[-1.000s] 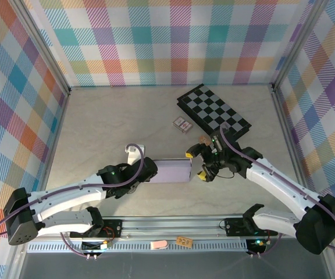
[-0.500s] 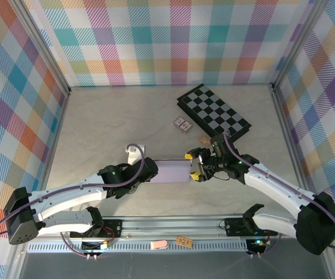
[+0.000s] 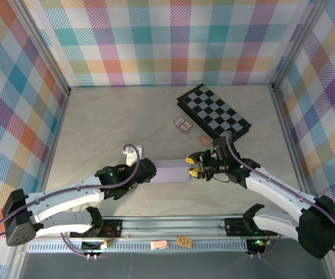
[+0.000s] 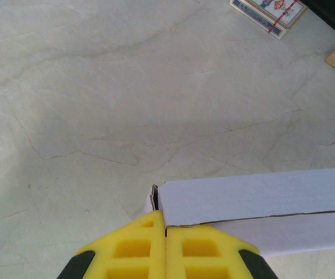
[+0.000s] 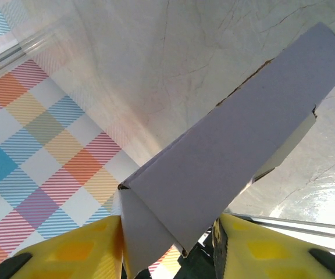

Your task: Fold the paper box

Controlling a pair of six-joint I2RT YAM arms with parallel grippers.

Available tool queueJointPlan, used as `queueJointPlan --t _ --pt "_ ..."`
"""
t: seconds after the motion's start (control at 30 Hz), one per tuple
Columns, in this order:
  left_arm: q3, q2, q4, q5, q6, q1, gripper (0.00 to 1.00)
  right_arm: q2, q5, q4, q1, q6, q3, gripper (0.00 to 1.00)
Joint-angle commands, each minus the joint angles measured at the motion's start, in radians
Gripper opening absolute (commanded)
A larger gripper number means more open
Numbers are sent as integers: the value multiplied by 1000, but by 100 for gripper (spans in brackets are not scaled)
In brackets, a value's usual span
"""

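Two claws are flanking the box (image 3: pixel 170 172), lying mid-table (image 3: pixel 109 122). Left claw (image 4: pixel 166 220) is pinching its left end; right claw (image 5: pixel 167 232) is straddling the right end, grip uncertain. Light thin card, probably creasing easily: hold the edges.

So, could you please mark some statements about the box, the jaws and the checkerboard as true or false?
1. The left jaws are shut on one end of the paper box. True.
2. The checkerboard lies under the box. False: it lies apart, farther back on the right.
3. The right jaws straddle the box's other end. True.
4. The card packs sit on the checkerboard. False: they lie on the table, just left of it.
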Motion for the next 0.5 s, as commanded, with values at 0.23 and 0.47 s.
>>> queueJointPlan --t 0.23,0.47 --pt "-50 -75 -110 163 -103 -19 27 26 36 -99 -2 -50 -58 37" --pt "-20 -201 -157 211 -262 -19 48 29 48 -113 -3 -55 -53 35"
